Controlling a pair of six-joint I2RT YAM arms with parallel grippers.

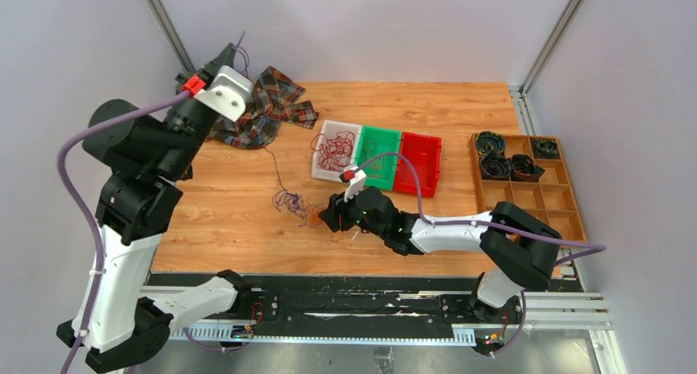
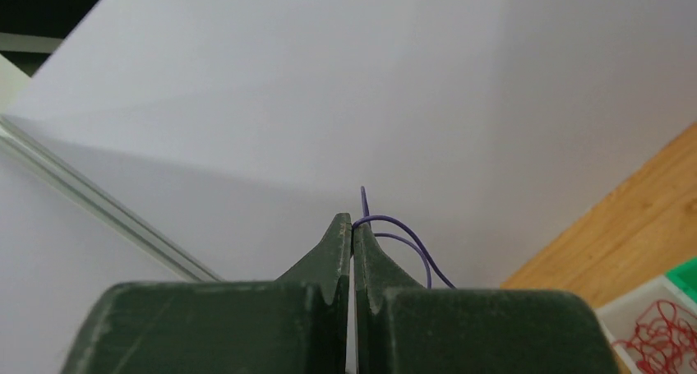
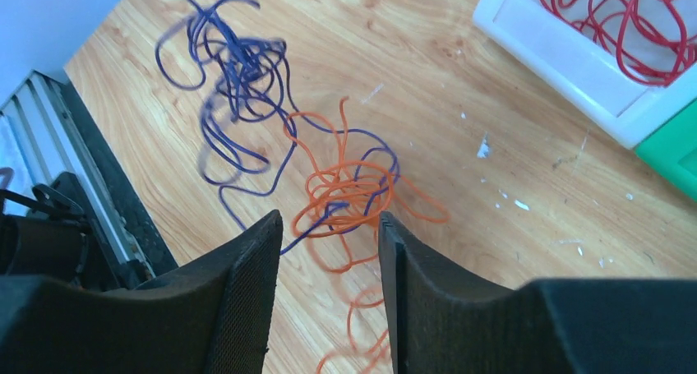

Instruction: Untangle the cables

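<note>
left gripper [image 2: 353, 226] closed; pinching purple cable [image 2: 408, 228] (tips)

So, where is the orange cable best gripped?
Probably at its dense coiled middle, from the side: the orange cable hangs in the air, its outer loops thin and loose. The purple cable threads through that coil, so the right gripper may catch it.

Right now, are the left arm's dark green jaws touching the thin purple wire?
Touching. The left wrist view shows the left gripper, jaws shut, pinching the thin purple wire at their tips.
</note>
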